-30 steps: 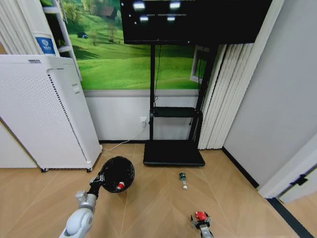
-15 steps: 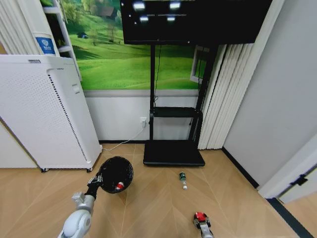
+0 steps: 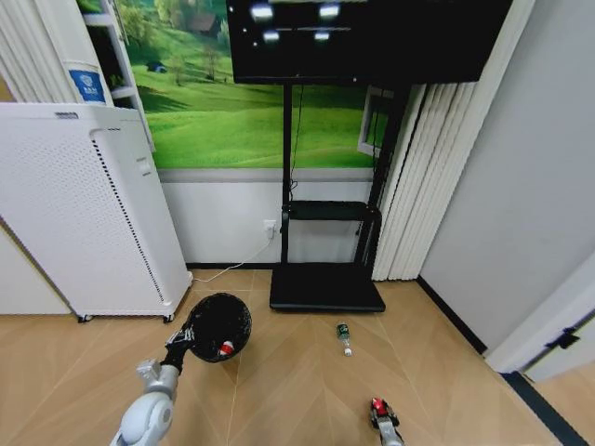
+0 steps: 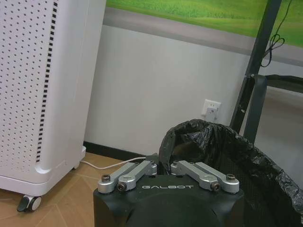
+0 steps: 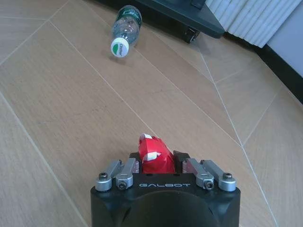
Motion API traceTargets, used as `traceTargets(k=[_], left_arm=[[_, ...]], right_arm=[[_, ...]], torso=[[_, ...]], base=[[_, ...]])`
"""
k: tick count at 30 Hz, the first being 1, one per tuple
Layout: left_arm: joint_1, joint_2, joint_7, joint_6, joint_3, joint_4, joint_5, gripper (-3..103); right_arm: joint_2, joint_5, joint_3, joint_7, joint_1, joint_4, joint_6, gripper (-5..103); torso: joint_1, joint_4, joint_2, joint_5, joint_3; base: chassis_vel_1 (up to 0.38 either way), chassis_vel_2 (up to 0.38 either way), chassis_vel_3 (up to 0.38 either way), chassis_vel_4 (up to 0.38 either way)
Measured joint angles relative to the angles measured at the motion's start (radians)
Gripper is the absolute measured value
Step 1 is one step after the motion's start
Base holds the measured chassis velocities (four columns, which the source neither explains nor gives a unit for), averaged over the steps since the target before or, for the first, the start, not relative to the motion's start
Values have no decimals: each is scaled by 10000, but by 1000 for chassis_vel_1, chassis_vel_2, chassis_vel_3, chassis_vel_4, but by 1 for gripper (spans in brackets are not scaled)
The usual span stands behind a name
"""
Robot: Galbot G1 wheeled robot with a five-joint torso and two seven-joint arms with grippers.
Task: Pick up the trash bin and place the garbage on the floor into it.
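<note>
Bin (image 3: 219, 326) in my left end effector (image 3: 185, 336), pinched by its rim with the black liner bunched against the fingers, as the left wrist view shows (image 4: 166, 169). I'm holding it off to the left of the floor, just out from the white perforated cabinet (image 3: 79, 209), its mouth tipped toward the head camera. One red-and-white wad (image 3: 226, 348) already sits inside it.

My right end effector (image 3: 380, 412) is low at the near edge of the floor, its fingers pressed onto the second red-and-white wad (image 5: 154, 157). The wad pokes out between the fingers, which seem to hold it by only part of its bulk. The green bottle (image 3: 343, 334) lies on its side on the bare boards, near the black base of the screen stand (image 3: 325, 286), pale cap (image 5: 120, 47) pointing toward my right arm.

Risks as I see them: the wad is soft and crumpled, so it may squirm free on the carry across and land between the arms. The bin hangs from one rim pinch, so any jolt could swing it or let the liner slide, and a tilted mouth makes a narrower target. The bottle looks likely to roll if nudged.
</note>
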Motion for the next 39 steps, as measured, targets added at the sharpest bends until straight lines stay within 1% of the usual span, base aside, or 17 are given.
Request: traceTargets(k=[5, 8, 11, 14, 16, 17, 19, 20, 22, 23, 25, 28, 32, 34, 35, 37, 39], left_arm=[[-56, 101, 58, 131, 276, 71, 142, 7], [-66, 194, 124, 145, 407, 83, 168, 7], [-191, 395, 221, 146, 681, 357, 441, 7], [-238, 439, 275, 134, 772, 531, 651, 7], [-388, 461, 268, 128, 954, 725, 771, 7], [-388, 461, 268, 128, 954, 725, 771, 7], [-619, 477, 238, 128, 1182, 930, 859, 7], [-619, 477, 238, 128, 1182, 930, 859, 7], [-803, 550, 237, 127, 1477, 1050, 912, 7], [-803, 550, 237, 127, 1477, 1050, 912, 7], [-845, 689, 288, 141, 1804, 977, 932, 7], [-850, 779, 405, 137, 2039, 930, 1084, 7], [-849, 799, 435, 2, 2358, 935, 1312, 7], [-769, 719, 573, -264, 2818, 931, 1442, 7], [-769, 719, 573, -264, 2818, 931, 1442, 7], [-750, 650, 861, -665, 3248, 838, 1414, 7], [-718, 637, 970, -739, 3461, 718, 1301, 7]], right_arm=[[-89, 334, 64, -14, -299, 419, 121, 34], [-128, 494, 99, -64, -438, 670, 462, 29], [-224, 768, 117, -292, -823, 1730, 1214, 28], [-291, 904, 15, -344, -1055, 2615, 1270, 28], [-407, 1105, -234, -403, -1389, 4008, 1171, 28], [-407, 1105, -234, -403, -1389, 4008, 1171, 28], [-551, 1331, -657, -441, -1785, 5152, 1102, 28], [-551, 1331, -657, -441, -1785, 5152, 1102, 28], [-781, 1424, -1306, -635, -2254, 6540, 1012, 28], [-781, 1424, -1306, -635, -2254, 6540, 1012, 28], [-1038, 1554, -2106, -842, -2631, 7975, 790, 28], [-1175, 1704, -2650, -992, -2786, 8734, 664, 28], [-1214, 1645, -3244, -1023, -2940, 9242, 629, 28], [-1251, 1429, -3710, -1031, -3250, 9253, 826, 28], [-1251, 1429, -3710, -1031, -3250, 9253, 826, 28], [-1262, 1269, -3861, -1137, -3451, 9113, 1018, 28], [-1240, 1234, -3898, -1154, -3493, 9034, 1068, 28]], torso=[[1, -3, -1, 1, 2], [1, -3, -1, 3, 2], [1, -3, -1, -2, 1], [1, -4, -2, -2, 2], [1, 0, -1, -5, 0], [1, 0, -1, -5, 0], [1, -2, -1, -4, 0], [1, -2, -1, -4, 0], [1, -3, -1, -6, 0], [1, -3, -1, -6, 0], [1, -1, -1, -5, -1], [1, -2, 0, -6, -1], [1, -1, -1, -6, -1], [1, 0, -1, -5, 0], [1, 0, -1, -5, 0], [1, -3, -1, -5, -1], [0, -3, -1, -4, -2]], base=[[0, 0, 0, 0], [0, 0, 0, 0], [0, 0, 0, 0], [0, 0, 0, 0], [0, 0, 0, 0], [0, 0, 0, 0], [0, 0, 0, 0], [0, 0, 0, 0], [0, 0, 0, 0], [0, 0, 0, 0], [0, 0, 0, 0], [0, 0, 0, 0], [0, 0, 0, 0], [0, 0, 0, 0], [0, 0, 0, 0], [0, 0, 0, 0], [0, 0, 0, 0]])
